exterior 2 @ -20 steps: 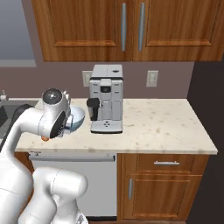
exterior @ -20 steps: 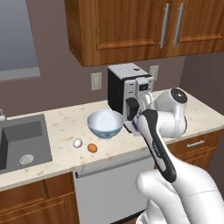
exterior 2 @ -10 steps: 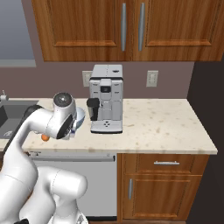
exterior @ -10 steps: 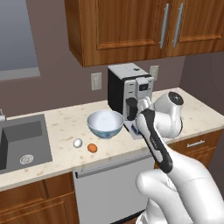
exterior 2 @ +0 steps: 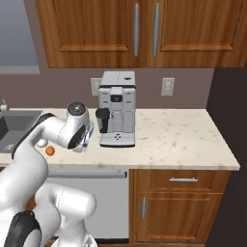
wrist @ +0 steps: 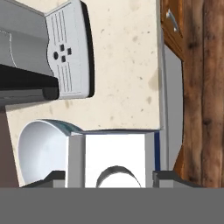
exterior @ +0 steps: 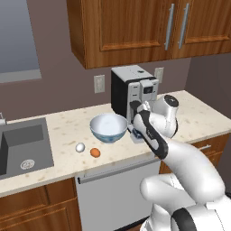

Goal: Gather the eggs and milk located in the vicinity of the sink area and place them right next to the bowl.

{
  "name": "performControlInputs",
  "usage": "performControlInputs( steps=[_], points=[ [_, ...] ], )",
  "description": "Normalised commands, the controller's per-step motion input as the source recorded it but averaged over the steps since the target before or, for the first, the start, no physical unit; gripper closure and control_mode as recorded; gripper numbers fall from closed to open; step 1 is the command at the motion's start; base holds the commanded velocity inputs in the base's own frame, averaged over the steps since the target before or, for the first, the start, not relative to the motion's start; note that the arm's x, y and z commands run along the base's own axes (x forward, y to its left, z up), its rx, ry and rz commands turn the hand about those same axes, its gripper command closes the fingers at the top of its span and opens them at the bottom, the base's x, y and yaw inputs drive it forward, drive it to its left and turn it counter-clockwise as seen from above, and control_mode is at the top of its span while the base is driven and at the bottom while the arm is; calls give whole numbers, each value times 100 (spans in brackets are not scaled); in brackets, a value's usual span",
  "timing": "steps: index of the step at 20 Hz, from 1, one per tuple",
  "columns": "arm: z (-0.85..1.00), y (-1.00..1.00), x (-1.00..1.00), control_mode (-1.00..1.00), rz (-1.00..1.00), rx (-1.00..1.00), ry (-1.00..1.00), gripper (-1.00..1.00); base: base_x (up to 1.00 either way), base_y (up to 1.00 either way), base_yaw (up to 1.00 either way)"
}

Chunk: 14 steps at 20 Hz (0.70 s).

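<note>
In the hand view my gripper (wrist: 113, 177) is shut on the milk (wrist: 114, 151), a white carton with a blue edge, one fingertip on each side of it. The bowl (wrist: 41, 151), pale inside, lies just left of the carton there. In the left base view the bowl (exterior: 108, 127) sits on the counter, and the hand holds the carton low at its right side, in front of the coffee machine (exterior: 133, 92). The white egg (exterior: 80, 147) and the orange-brown egg (exterior: 94, 152) lie on the counter left of the bowl. The sink (exterior: 22, 146) is at the far left.
The coffee machine (exterior 2: 117, 108) stands against the wall right behind the hand. The counter's front edge (exterior: 117, 164) runs close below the bowl, with a dishwasher front under it. Upper cabinets (exterior: 135, 27) hang above. To the right, the counter (exterior 2: 183, 135) stretches on.
The arm has reached farther out over the counter and a little lower, carrying the milk in beside the bowl. The bowl and both eggs have stayed where they were.
</note>
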Motion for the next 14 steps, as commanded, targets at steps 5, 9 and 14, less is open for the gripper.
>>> performControlInputs(
  steps=[5, 9, 14],
  points=[
    [-25, 0, 16, -100, 3, 0, 0, 100, 0, 0, 0],
    [-34, -1, 1, -100, 3, 0, 0, 100, 0, 0, 0],
    [-32, 0, 4, -100, 3, -1, 0, 100, 0, 0, 0]
  ],
)
